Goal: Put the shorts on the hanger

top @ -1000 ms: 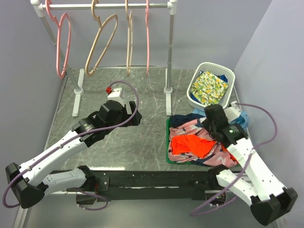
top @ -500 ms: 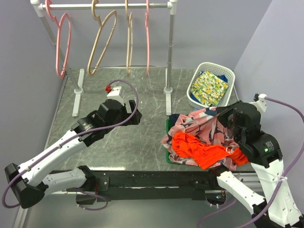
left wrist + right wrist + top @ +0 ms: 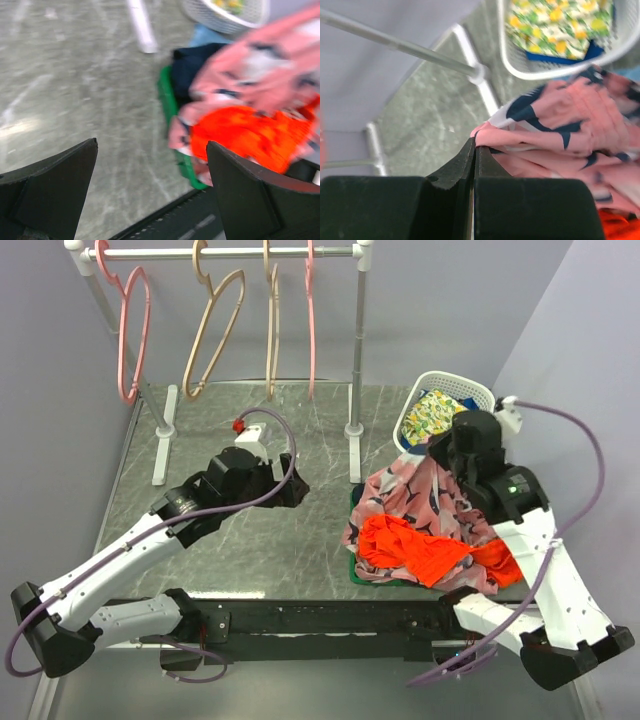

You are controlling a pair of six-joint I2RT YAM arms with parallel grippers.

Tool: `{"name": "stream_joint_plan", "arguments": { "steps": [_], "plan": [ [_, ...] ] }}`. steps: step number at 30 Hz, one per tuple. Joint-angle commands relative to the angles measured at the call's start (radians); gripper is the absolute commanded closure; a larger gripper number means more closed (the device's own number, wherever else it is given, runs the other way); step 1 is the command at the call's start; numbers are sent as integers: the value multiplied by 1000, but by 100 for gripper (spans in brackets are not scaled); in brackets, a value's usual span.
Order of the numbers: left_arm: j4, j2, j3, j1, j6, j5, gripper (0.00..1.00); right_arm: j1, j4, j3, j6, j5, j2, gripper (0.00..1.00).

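**Top external: right gripper on the wrong garment, shorts not held**

- Right gripper (image 3: 443, 458) sits over the pile at the right of the table (image 3: 250, 560), just in front of the basket (image 3: 480, 392).
- It is clenched on the pink, navy and white garment (image 3: 400, 490), which hangs from it and drapes down over the pile.
- Shorts (image 3: 405, 545) lie in the pile at the near right. They touch the garment, which partly overlaps them. No gripper is on them.
- Left gripper (image 3: 296, 488) is spread wide and holds nothing. It hovers mid-table, pointing at the pile and well apart from it.
- Pink hanger (image 3: 131, 340) hangs at the left end of the rail (image 3: 230, 252). Other pink hanger (image 3: 310, 330) hangs near the right end, with the tan hangers (image 3: 212, 330) between them. All are well apart from the shorts.

Right wrist:
- Jaws are pressed flat together, pinching an edge of the garment (image 3: 560, 125) at the tips (image 3: 474, 142).
- Floral cloth (image 3: 555, 25) lies in the basket (image 3: 545, 75).
- A sliver of the shorts (image 3: 620, 227) shows at bottom right, under the garment.

Left wrist (blurred):
- Fingers (image 3: 55, 190) frame bare table.
- Shorts (image 3: 250, 135) are ahead on the right, below the garment (image 3: 260, 65).
- A green edge (image 3: 172, 105) shows under the pile; I can't tell whether it is a tray or a mat.
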Motion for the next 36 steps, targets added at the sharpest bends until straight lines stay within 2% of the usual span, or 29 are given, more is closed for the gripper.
{"name": "stream_joint_plan", "arguments": {
  "steps": [1, 3, 5, 6, 7, 8, 10, 12, 13, 15, 18, 20, 21, 23, 24, 29, 36],
  "plan": [
    [166, 18, -7, -51, -11, 187, 2, -6, 98, -140, 42, 31, -61, 100],
    [226, 81, 4, -149, -54, 177, 1, -6, 72, -151, 43, 55, -59, 100],
    [254, 178, 33, -235, -74, 154, 4, -7, 48, -197, 48, 60, -82, 89],
    [267, 216, 75, -309, -80, 106, 5, -6, 45, -226, 56, 66, -99, 87],
    [277, 257, 97, -337, -83, 68, 10, -6, 31, -289, 75, 71, -143, 82],
    [280, 341, 119, -357, -98, 52, 12, -7, 29, -323, 83, 69, -171, 78],
    [303, 424, 172, -395, -115, 28, 17, -6, 29, -424, 108, 48, -244, 78],
    [309, 538, 235, -418, -143, -6, 16, -6, 25, -476, 123, 31, -281, 78],
    [321, 567, 255, -426, -146, -11, 11, -6, 19, -516, 134, 22, -303, 78],
    [333, 637, 306, -438, -152, -4, 11, -6, 6, -552, 143, 19, -315, 78],
    [288, 716, 369, -449, -175, -56, 16, -6, -15, -561, 149, 31, -329, 77],
    [275, 751, 380, -452, -186, -75, 35, -6, -18, -567, 154, 46, -340, 77],
    [284, 756, 380, -452, -186, -64, 42, -4, -17, -576, 157, 48, -344, 77],
    [281, 750, 389, -453, -183, -52, 82, -6, -21, -585, 169, 54, -351, 77],
    [269, 738, 393, -455, -189, -54, 99, -6, -23, -593, 174, 52, -352, 77],
    [243, 516, 396, -458, -118, -80, 99, -6, -14, -608, 198, 45, -352, 77],
    [125, 356, 493, -457, -49, -132, 99, -6, 28, -618, 221, -12, -325, 81]
  ]
}}
